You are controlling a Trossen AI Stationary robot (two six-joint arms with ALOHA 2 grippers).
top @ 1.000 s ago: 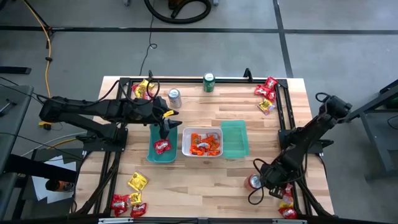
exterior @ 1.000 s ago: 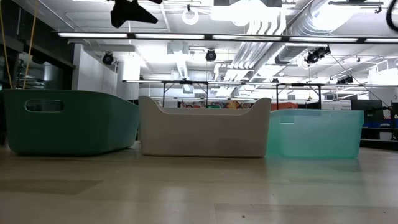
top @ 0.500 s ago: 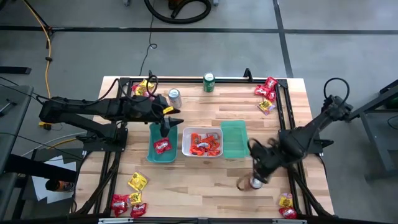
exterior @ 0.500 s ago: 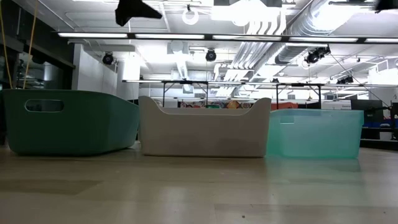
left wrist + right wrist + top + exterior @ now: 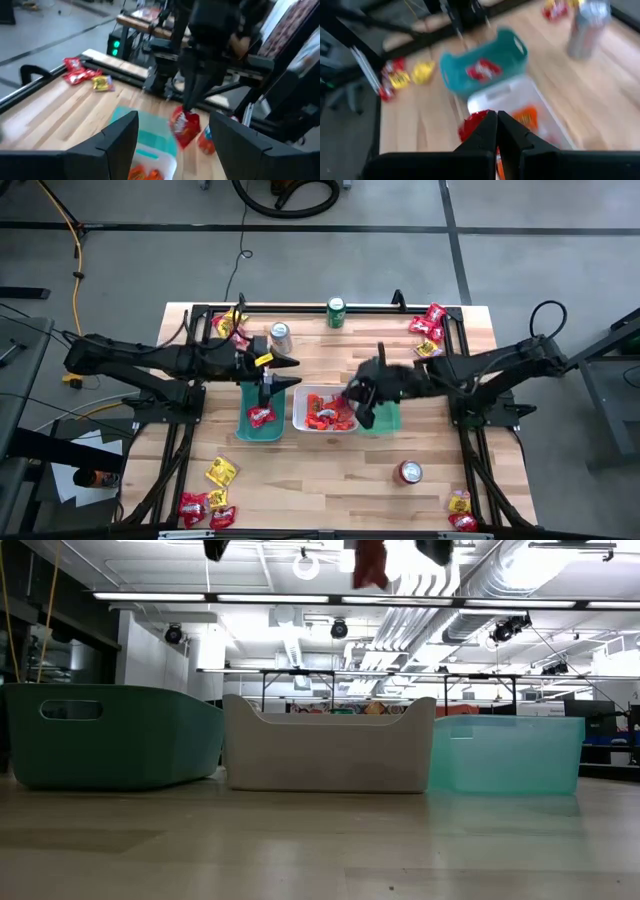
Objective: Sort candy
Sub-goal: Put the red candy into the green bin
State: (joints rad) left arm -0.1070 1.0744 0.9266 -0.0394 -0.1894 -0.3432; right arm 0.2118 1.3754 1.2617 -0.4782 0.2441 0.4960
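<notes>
Red candy (image 5: 184,128) half-hidden in right gripper (image 5: 496,131)

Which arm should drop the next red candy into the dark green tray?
Right. The right gripper already hangs a red candy above the white tray, beside the dark green tray. The left gripper hovers open there, empty.

We find no text, label, brand, number or sign that we can read in any view. The small crinkly red, orange and yellow candy packets (image 5: 220,472) and the upright green soda can (image 5: 336,312) show only blurred printing.
</notes>
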